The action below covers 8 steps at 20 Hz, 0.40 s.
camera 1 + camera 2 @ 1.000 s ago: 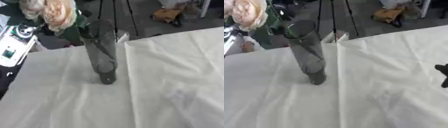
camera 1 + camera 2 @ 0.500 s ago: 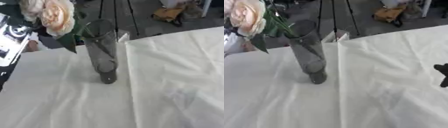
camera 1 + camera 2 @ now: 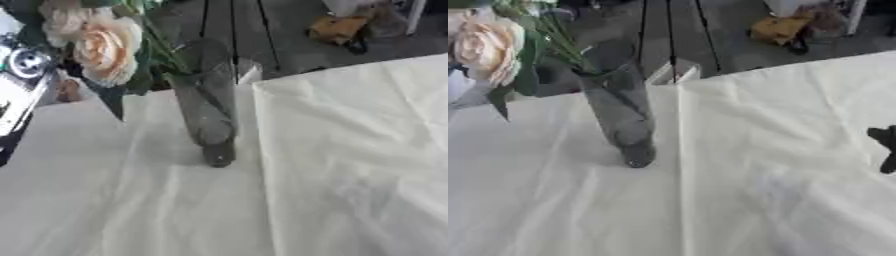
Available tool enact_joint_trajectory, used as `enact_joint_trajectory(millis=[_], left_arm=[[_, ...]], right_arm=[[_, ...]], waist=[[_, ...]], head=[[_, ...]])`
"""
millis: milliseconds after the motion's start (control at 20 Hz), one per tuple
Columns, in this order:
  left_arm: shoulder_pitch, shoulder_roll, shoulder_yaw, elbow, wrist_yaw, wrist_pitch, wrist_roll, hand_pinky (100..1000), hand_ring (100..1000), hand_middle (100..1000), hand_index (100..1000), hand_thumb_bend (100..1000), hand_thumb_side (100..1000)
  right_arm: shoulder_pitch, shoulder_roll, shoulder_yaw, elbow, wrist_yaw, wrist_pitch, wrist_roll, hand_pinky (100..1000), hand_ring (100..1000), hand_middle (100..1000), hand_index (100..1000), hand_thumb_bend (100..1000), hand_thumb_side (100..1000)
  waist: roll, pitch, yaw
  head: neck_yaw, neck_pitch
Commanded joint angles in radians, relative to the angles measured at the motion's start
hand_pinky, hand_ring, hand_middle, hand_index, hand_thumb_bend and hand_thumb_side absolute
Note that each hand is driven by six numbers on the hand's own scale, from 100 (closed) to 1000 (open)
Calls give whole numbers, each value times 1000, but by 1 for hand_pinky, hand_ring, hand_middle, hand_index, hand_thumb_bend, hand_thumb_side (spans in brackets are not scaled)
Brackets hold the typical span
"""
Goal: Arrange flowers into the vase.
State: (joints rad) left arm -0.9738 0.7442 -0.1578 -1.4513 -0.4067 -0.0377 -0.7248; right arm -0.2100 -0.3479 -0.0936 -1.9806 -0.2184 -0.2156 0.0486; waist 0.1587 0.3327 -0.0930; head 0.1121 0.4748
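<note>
The right hand shows only as a dark shape at the right edge of the right eye view, well to the right of the vase; whether its fingers are curled or straight cannot be told. The left hand is not clearly seen, so its state cannot be told either; only black and silver gear shows left of the vase, behind the flowers.

The vase is a tall tube of clear, grey-tinted glass, standing on the worktop and leaning toward the upper left in the pictures. The flowers are pale peach and cream blooms with green leaves, held up and to the left of the vase's mouth. Their green stems slant down toward the rim, and a darker line runs on inside the glass.

The worktop is covered with creased white cloth; a long fold or seam runs from just right of the vase toward the near edge. Beyond the vase lies a dark grey floor, with thin black legs rising behind and an orange-brown bundle far to the upper right.
</note>
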Motion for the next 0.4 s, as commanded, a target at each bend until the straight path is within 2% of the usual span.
enact_joint_trajectory(millis=[50,400], left_arm=[[0,57,27,-12,-1,-1,-12,978,937,941,1000,1000,1000],[55,93,27,-42,29,5,-29,968,930,933,1000,1000,1000]], right_arm=[[-2,-11,-10,-19,-6,-3,-4,954,817,397,748,100,845],[1,-8,-15,-19,-11,-11,-12,951,817,400,748,100,848]], waist=[[-4,-40,5],[-23,-45,18]], head=[[-1,11],[-4,33]])
